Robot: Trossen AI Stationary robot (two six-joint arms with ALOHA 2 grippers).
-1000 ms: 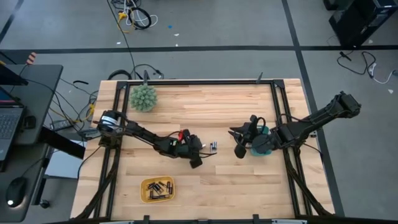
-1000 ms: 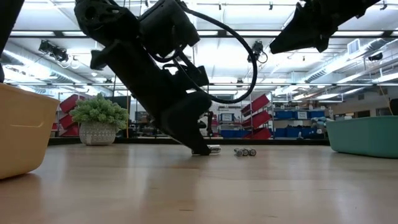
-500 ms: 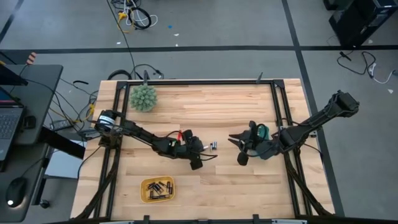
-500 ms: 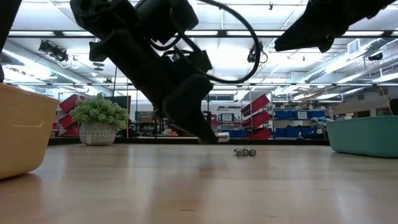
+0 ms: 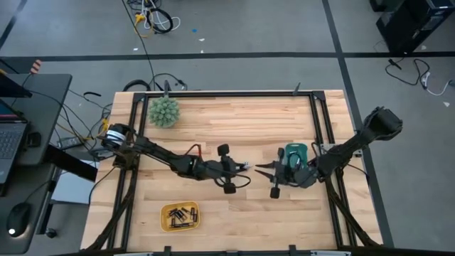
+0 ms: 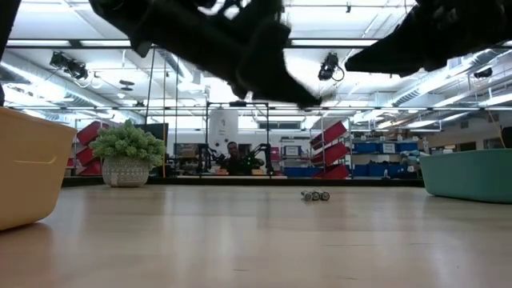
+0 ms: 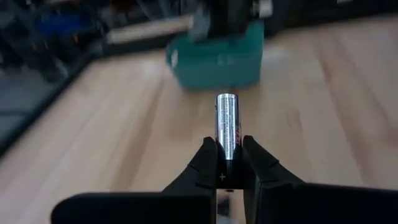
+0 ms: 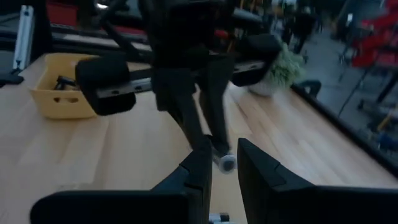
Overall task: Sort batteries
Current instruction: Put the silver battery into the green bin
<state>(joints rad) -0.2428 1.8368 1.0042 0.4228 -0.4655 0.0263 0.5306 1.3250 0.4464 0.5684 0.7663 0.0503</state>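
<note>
My left gripper (image 5: 240,167) hangs over the table's middle, shut on a silvery battery (image 7: 226,118). Facing it from the right, my right gripper (image 5: 258,169) stands narrowly open. In the right wrist view the battery's free end (image 8: 225,163) shows just ahead of the gap between that gripper's fingers, and nothing lies in the gap. A few more batteries (image 6: 314,195) lie on the table below. Dark batteries (image 5: 180,214) fill the yellow tray (image 5: 165,220) at the near left. The teal tray (image 5: 295,151) stands behind my right gripper. My left gripper pinches the battery's rear end (image 7: 226,150) between its two fingertips (image 7: 208,158). The fingers come nearly level from the table's left and lie along the battery. Its free end sticks out ahead of them toward the right gripper. It hangs clear of the table.
A potted green plant (image 5: 163,112) sits at the far left corner. The table is edged by a black frame (image 5: 313,96). Bare wood lies between the yellow tray and the arms.
My left gripper has risen off the table with the silvery battery, tipped up from pointing steeply down to nearly level, and rolled; the battery is now lifted clear. My right gripper has come down and toward the table's near edge, levelling out until it faces the left gripper.
</note>
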